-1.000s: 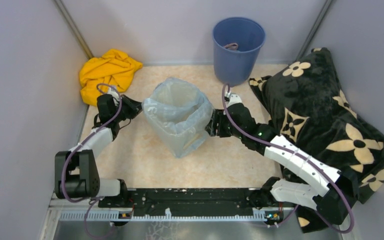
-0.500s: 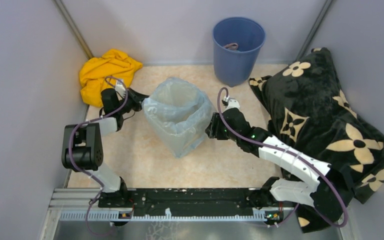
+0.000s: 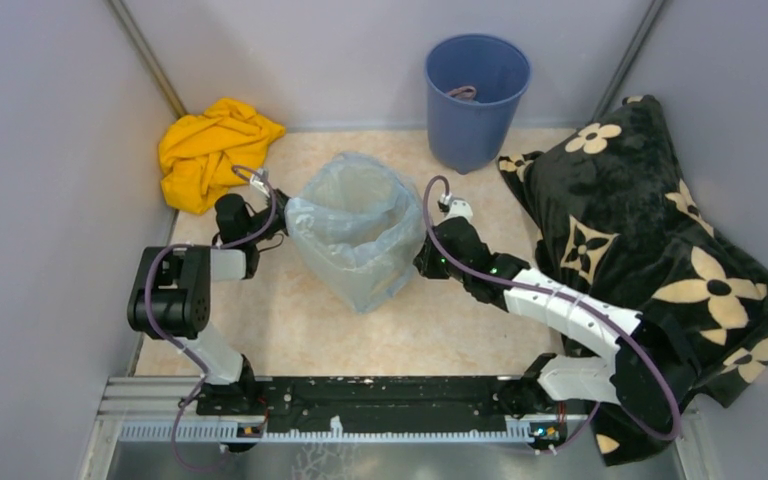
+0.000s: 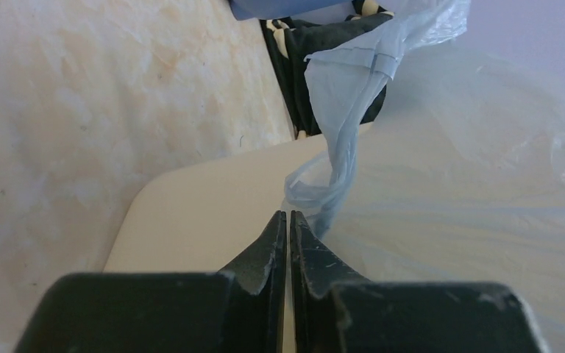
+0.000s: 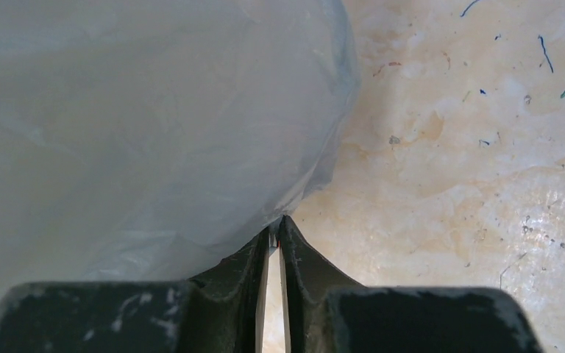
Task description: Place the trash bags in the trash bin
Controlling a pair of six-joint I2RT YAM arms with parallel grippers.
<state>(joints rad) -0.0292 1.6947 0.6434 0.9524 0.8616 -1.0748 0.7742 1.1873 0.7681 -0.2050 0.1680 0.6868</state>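
The pale-blue trash bag (image 3: 352,228) is draped over the cream trash bin, which shows bare only in the left wrist view (image 4: 191,213). My left gripper (image 3: 276,213) is at the bag's left edge. In its wrist view the jaws are shut (image 4: 288,215) and a twisted strand of the bag (image 4: 342,140) runs taut down to their tips. My right gripper (image 3: 422,258) is against the bag's right side. Its jaws (image 5: 277,223) are shut, and the bag's skin (image 5: 154,132) is drawn to a point between the tips.
A round blue bucket (image 3: 477,95) stands at the back. A yellow cloth (image 3: 210,150) lies in the back left corner. A black flowered blanket (image 3: 650,230) fills the right side. Grey walls close in on left, back and right.
The left arm folded up and carried its gripper right, onto the bag's left edge. The right gripper went from open to shut on the bag's right side.
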